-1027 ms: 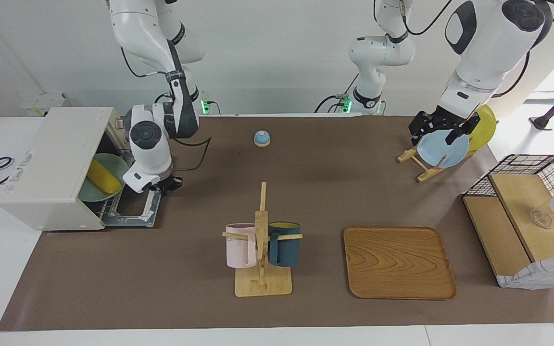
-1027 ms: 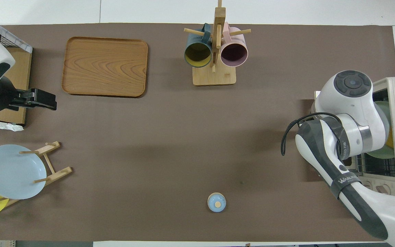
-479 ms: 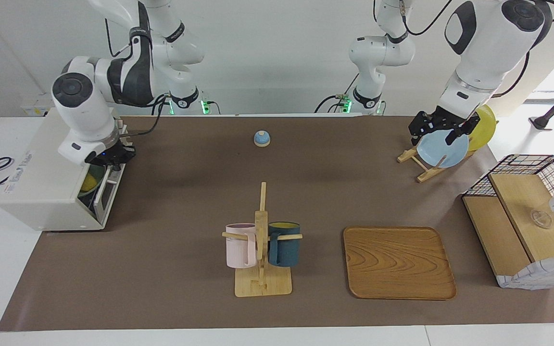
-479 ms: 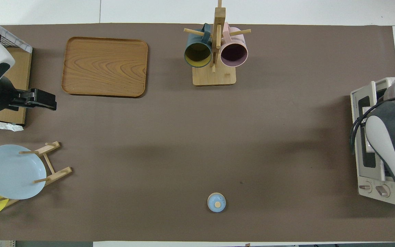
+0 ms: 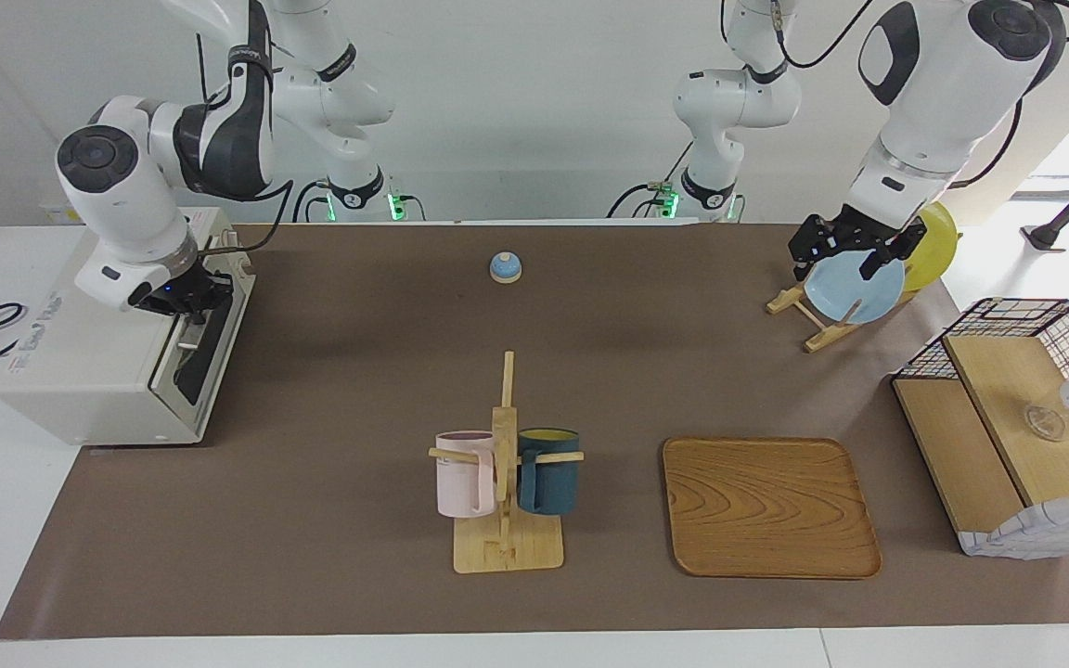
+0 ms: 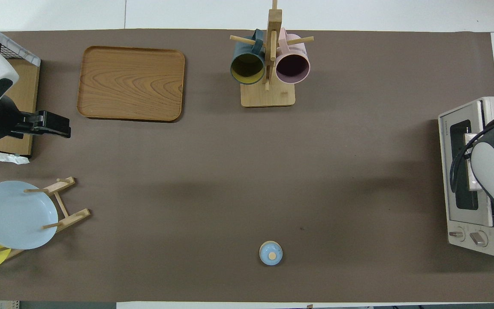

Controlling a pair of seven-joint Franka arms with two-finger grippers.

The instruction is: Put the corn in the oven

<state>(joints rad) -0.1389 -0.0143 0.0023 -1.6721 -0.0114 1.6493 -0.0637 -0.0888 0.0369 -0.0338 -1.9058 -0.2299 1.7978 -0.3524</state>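
Observation:
The off-white oven [image 5: 89, 371] stands at the right arm's end of the table, and it also shows in the overhead view [image 6: 461, 124]. Its dark glass door [image 5: 196, 357] is closed. The corn is hidden from both views. My right gripper [image 5: 184, 297] is at the top edge of the door by the bar handle [image 6: 470, 141]. My left gripper [image 5: 845, 252] is open and empty, and it waits high above the table between the tray and the blue plate [image 5: 855, 288] in the wooden plate rack.
A yellow plate [image 5: 933, 243] stands beside the blue one. A mug stand [image 5: 505, 482] holds a pink and a teal mug. A wooden tray [image 5: 766, 506], a small blue dome [image 5: 506, 267] and a wire basket [image 5: 1008, 325] are also on the brown mat.
The oven door has swung up from fully open to closed with my right gripper at it. The corn on its green plate inside has gone out of sight. The left arm has not moved.

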